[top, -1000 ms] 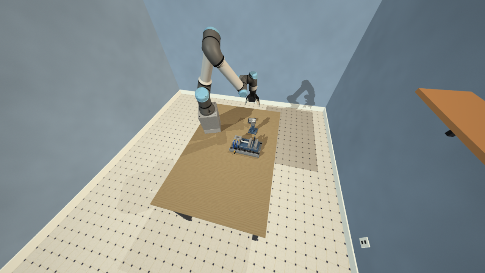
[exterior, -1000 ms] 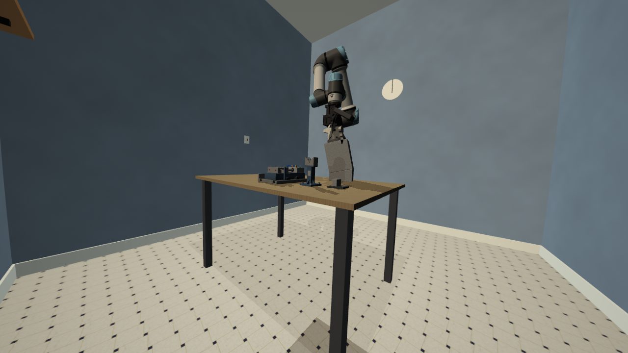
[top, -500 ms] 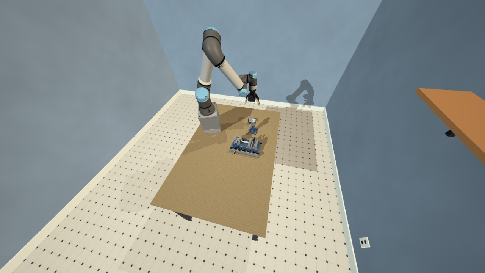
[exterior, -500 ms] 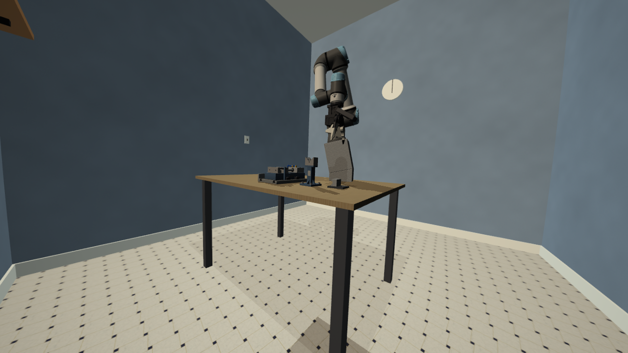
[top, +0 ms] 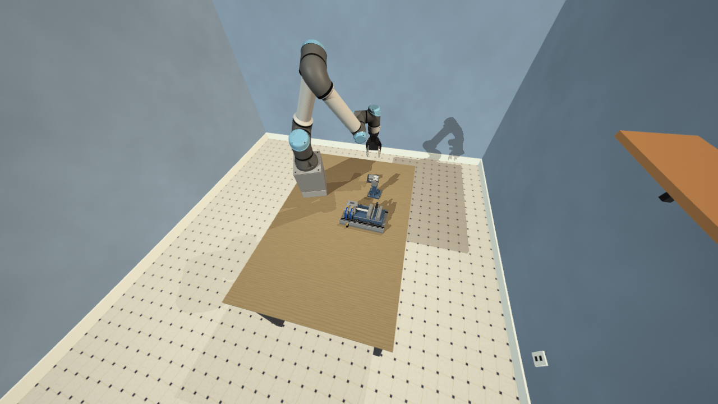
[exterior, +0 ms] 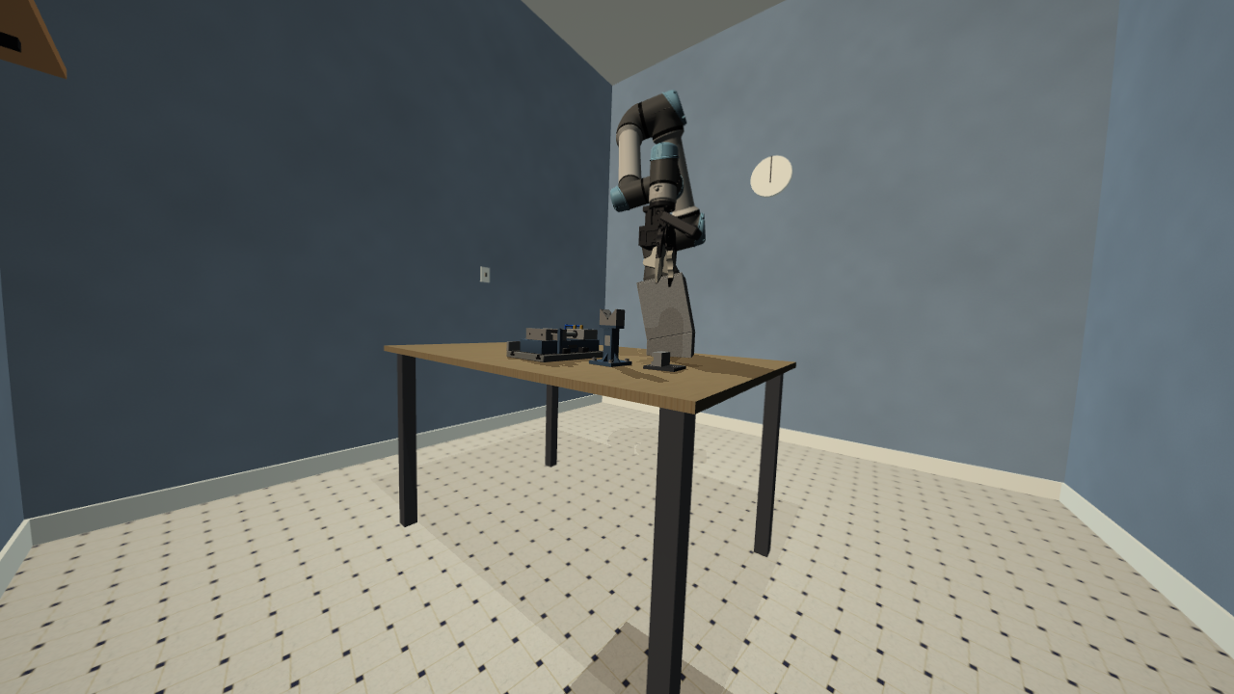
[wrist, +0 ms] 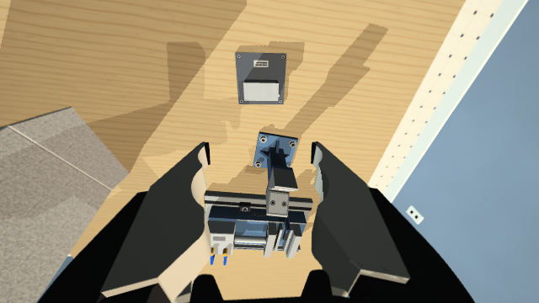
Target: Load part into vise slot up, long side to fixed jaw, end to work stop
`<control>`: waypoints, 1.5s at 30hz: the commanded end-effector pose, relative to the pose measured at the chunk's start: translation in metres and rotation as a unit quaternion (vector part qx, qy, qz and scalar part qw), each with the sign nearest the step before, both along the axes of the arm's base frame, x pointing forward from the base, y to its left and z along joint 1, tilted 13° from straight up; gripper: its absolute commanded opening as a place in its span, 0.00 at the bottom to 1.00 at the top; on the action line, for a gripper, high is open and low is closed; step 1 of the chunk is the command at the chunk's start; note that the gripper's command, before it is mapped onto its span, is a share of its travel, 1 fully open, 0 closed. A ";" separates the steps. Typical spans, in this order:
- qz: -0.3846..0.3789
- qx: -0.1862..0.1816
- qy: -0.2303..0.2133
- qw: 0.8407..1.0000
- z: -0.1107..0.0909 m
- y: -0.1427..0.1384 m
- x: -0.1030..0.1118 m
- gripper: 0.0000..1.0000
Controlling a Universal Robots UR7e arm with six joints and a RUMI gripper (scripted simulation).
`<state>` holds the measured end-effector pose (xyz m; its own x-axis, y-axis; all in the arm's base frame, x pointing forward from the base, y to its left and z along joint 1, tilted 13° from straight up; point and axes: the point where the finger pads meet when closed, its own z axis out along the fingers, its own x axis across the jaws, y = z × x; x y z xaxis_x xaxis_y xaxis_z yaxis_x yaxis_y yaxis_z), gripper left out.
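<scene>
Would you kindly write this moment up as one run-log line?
phase: approach | gripper: open, half-wide, empty, high above table | part: on infeed plate, untouched | vise: open, unloaded

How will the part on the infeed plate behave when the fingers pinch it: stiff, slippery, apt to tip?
The part looks like a solid pale block, so probably stiff, not floppy. It lies low and flat on the infeed plate, so tipping seems unlikely. Its faces look smooth, so it could slip in a light pinch. The gripper is high above it, half open and empty.
</scene>
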<state>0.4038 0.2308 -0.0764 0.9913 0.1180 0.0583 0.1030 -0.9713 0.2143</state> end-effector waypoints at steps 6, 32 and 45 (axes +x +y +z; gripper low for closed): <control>0.000 0.000 -0.001 1.000 0.000 0.000 0.000 0.51; 0.000 0.000 -0.001 1.000 0.000 0.000 0.000 0.51; 0.000 0.000 -0.001 1.000 -0.006 -0.001 0.001 0.51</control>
